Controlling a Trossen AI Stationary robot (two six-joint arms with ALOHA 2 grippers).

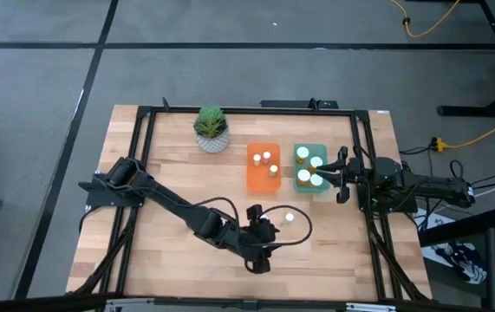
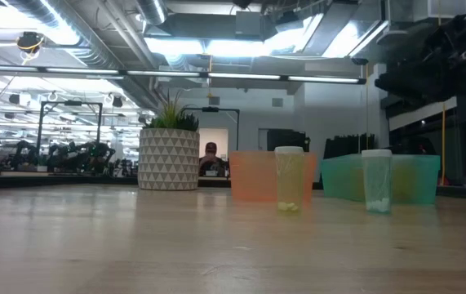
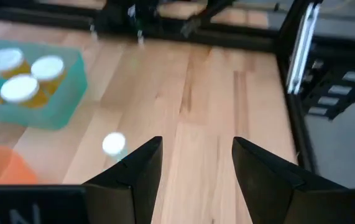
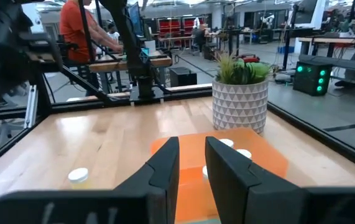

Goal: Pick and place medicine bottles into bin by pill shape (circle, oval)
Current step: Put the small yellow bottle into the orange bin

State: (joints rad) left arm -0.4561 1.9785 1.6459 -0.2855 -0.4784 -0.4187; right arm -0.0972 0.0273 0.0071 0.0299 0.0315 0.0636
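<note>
Two medicine bottles (image 2: 290, 178) (image 2: 376, 180) with white caps stand on their bases on the wooden table, in front of the bins. Only one of them (image 1: 289, 217) shows in full from above. My left gripper (image 1: 269, 227) hovers open above the table beside it. In the left wrist view its cap (image 3: 114, 143) lies just outside one finger, and nothing is between the fingers (image 3: 197, 149). The orange bin (image 1: 263, 178) holds three bottles and the teal bin (image 1: 322, 149) holds several. My right gripper (image 1: 334, 176) is shut at the teal bin's right side and holds nothing (image 4: 191, 149).
A green plant in a white patterned pot (image 1: 211, 130) stands at the far left of the bins. A black frame (image 1: 143, 117) runs around the table's edges. Bare wood lies to the left of my left arm and along the near edge.
</note>
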